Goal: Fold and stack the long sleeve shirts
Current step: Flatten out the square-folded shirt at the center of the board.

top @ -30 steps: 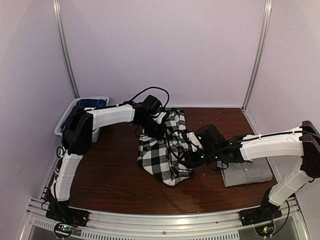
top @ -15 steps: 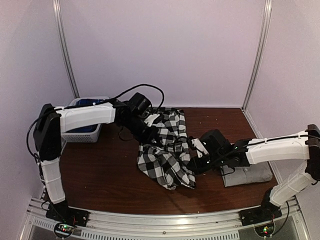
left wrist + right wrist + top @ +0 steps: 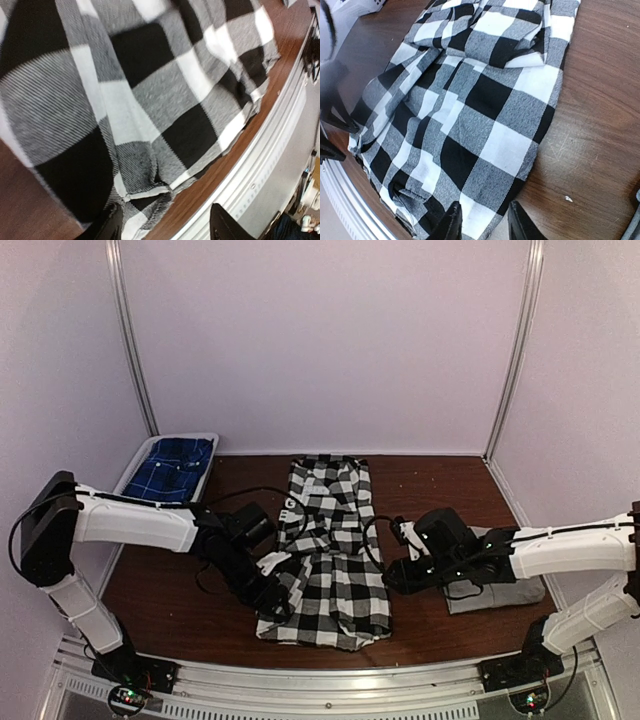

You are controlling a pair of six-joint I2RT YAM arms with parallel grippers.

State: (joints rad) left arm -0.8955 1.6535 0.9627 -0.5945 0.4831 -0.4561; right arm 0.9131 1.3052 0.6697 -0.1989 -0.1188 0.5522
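**Black-and-white large-check flannel shirt (image 3: 330,560) spread at the brown wooden table's (image 3: 170,612) near edge.**
Left gripper (image 3: 167,227) and right gripper (image 3: 484,224) released, jaws apart at its hem.

Robot test cell, lab setting. Plain pale wall panels (image 3: 320,340) framed by aluminium posts (image 3: 133,340) enclose a dark wood counter (image 3: 180,610). Slotted aluminium rail (image 3: 330,680) on its near edge carries two arm bases (image 3: 125,672).

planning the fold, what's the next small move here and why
Probably move to the bunched middle and grip it there: the checked flannel shirt lies stretched lengthwise, and the left fingers and right fingers stand open by its near corners.
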